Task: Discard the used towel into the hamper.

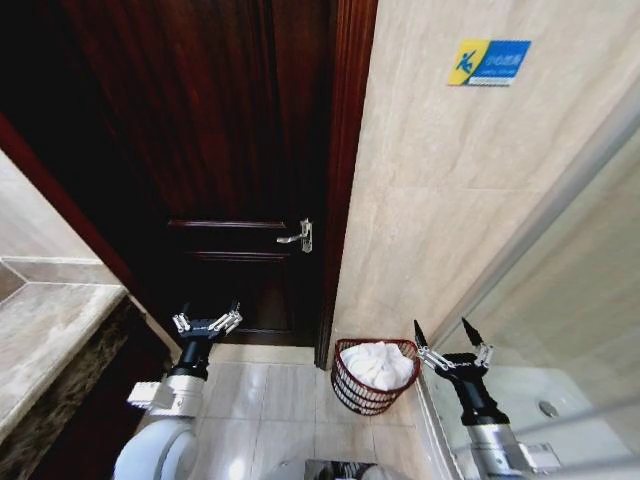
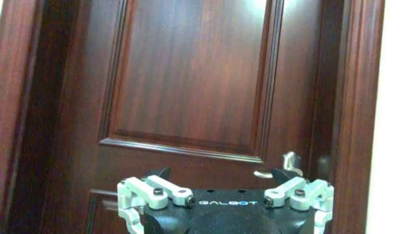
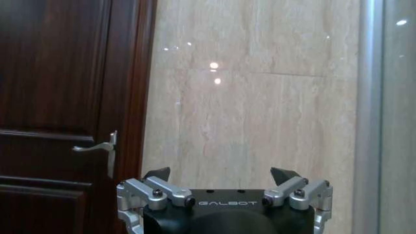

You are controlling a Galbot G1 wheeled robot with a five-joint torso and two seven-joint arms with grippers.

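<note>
Down on the glossy pale floor tiles (image 1: 250, 400), the small round hamper of dark reddish-brown openwork wire (image 1: 372, 375) stands tapered toward its base, close against the foot of the beige veined stone wall (image 1: 440, 200) and just beside the dark wooden door frame (image 1: 340, 200). A crumpled white towel of soft, folded cloth (image 1: 380, 364) lies inside it, filling the basket up to the rim. The right end effector (image 1: 452, 345), black-bodied with silver linkages and pointed dark fingertips, hangs released and empty just beside the hamper's rim, on the side of the clear glass shower panel (image 1: 570, 290). The left end effector (image 1: 207, 322), of the same build, is likewise spread wide and holds nothing, raised in front of the polished mahogany-coloured panelled door (image 1: 220, 150). A curved silver lever handle (image 1: 298, 237) sits on the door near the frame. In both wrist views the word GALBOT reads in pale letters on the black housing between the fingers. A blue and yellow rectangular sign (image 1: 488, 62) with a blue slipping figure is stuck high on the stone wall; its lettering is too small to read. A mottled brown-grey marble surface (image 1: 50, 340) with a rounded edge runs along the robot's left.
</note>
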